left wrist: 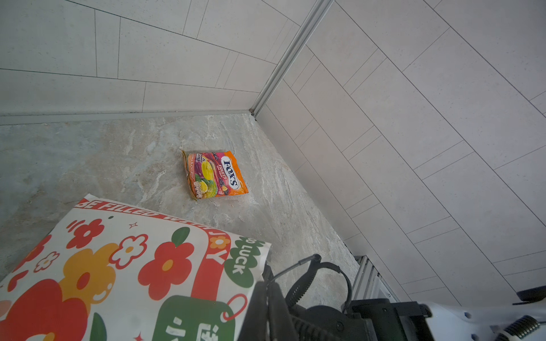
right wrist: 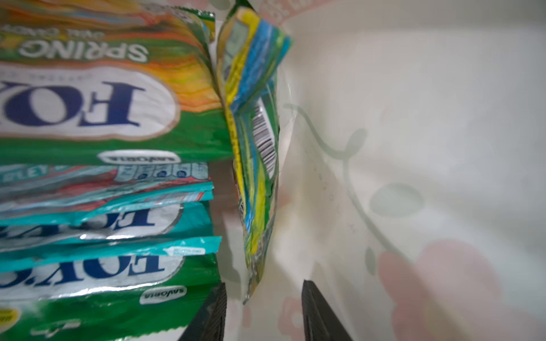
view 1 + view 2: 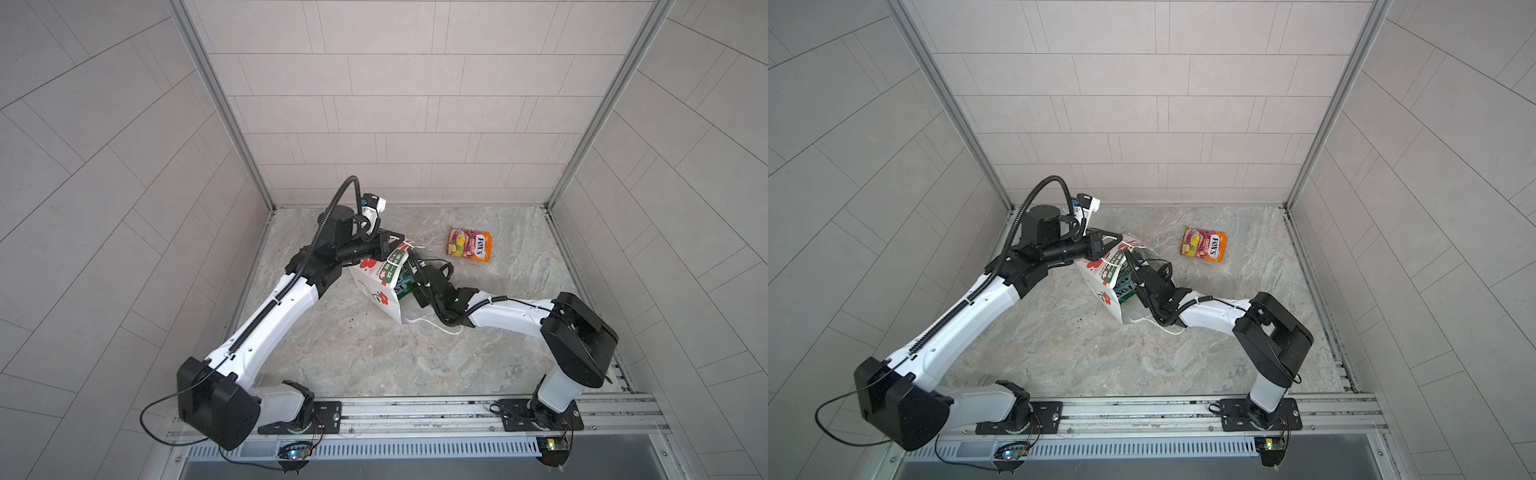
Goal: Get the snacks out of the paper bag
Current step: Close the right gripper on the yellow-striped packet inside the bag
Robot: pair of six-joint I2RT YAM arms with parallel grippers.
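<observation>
Reaching inside paper bag (image 3: 371, 284) | right hand (image 2: 263, 284) apart astride green-yellow packet (image 2: 254, 147) | left hand (image 3: 394, 242) clamped on paper bag

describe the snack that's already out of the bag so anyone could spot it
On the marble tabletop, find the white flowered paper bag between the two arms. Past it, toward the far right corner, lies the orange-pink packet, alone on bare stone. The other packets, green and teal, sit inside the bag.
</observation>
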